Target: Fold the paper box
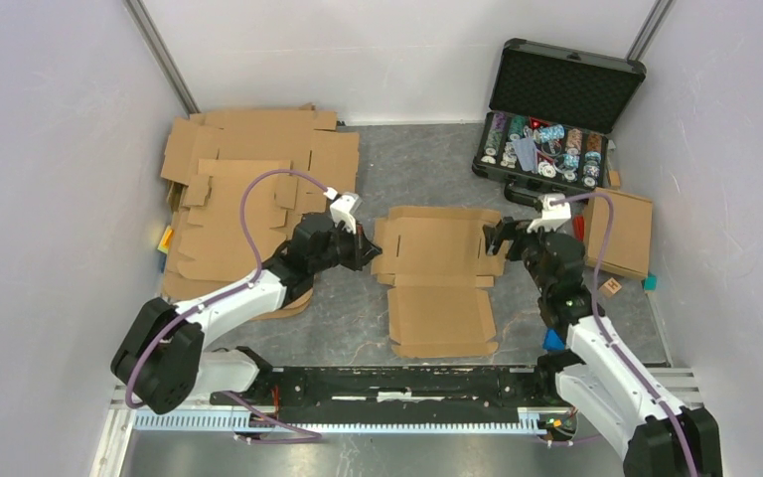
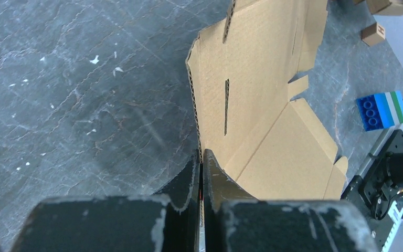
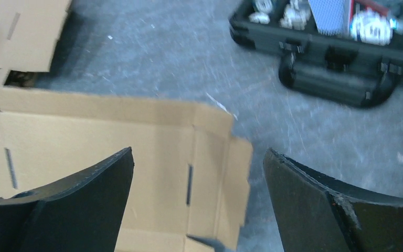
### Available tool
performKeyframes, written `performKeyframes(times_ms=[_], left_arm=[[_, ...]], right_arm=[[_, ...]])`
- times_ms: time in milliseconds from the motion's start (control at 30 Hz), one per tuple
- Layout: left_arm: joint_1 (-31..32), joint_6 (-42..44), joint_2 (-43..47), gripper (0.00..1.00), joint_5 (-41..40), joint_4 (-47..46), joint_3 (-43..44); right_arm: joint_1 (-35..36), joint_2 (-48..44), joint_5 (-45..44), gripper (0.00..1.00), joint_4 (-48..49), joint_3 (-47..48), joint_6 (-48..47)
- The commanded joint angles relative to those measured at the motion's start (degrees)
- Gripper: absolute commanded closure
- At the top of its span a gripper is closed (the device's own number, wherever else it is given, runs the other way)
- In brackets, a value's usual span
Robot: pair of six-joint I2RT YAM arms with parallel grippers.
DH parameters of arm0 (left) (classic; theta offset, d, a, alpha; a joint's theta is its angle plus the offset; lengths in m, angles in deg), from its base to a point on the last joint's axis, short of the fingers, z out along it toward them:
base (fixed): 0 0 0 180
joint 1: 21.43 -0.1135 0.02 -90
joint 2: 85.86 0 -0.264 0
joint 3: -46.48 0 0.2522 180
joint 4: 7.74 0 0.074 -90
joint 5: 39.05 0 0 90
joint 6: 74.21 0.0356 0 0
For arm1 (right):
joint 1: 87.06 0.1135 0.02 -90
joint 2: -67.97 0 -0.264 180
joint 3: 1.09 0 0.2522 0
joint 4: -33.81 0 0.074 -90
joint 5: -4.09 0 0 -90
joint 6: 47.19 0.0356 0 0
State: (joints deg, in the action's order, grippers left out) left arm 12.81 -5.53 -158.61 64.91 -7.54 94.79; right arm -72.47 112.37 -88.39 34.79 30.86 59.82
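Top external shows the paper box (image 1: 437,273) lying on the desk (image 1: 407,159). Our left fingers (image 2: 187,181) pinch its left edge; our right fingers (image 3: 84,202) gape wide over the right flap (image 3: 239,163). We judge side-folding just beginning: next, grip that flap and lift.

1. The box (image 2: 262,94) runs off the top edge of the left wrist view, its near rim lost inside the left gripper (image 2: 201,157).
2. The case (image 3: 325,68), blurred, is cut by the right wrist view's top edge. From above, its contents are recognisable, poker chips among them.
3. Lower sheets of the cardboard stack (image 1: 248,179) lie hidden.
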Motion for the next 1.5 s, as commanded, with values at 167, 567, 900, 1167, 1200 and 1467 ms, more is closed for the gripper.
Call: performKeyframes(times_ms=[167,567,900,1167,1200,1467], left_arm=[[4.0,7.2,4.3,0.98,-1.2,-5.2,-1.4],[4.9,9.4,9.2,0.98,-1.7,-11.7,-6.2],[5.2,10.0,9.3,0.98,-1.0,-12.6,-6.5],[5.5,10.2,9.3,0.98,-0.5,-12.6,-6.5],[5.6,10.2,9.3,0.98,-0.5,-12.7,-6.5],[5.6,10.3,9.2,0.98,-1.0,-12.6,-6.6]], right_arm=[[0.3,5.1,13.6,0.03,-3.4,17.8,-12.7],[2.2,17.2,43.0,0.18,-14.6,32.4,-27.8],[9.1,21.5,35.8,0.24,-23.4,35.5,-37.4],[12.4,26.3,30.3,0.23,-28.3,38.8,-40.5],[12.6,26.4,30.1,0.23,-28.3,38.7,-40.6],[13.4,26.0,26.8,0.48,-28.3,38.8,-40.5]])
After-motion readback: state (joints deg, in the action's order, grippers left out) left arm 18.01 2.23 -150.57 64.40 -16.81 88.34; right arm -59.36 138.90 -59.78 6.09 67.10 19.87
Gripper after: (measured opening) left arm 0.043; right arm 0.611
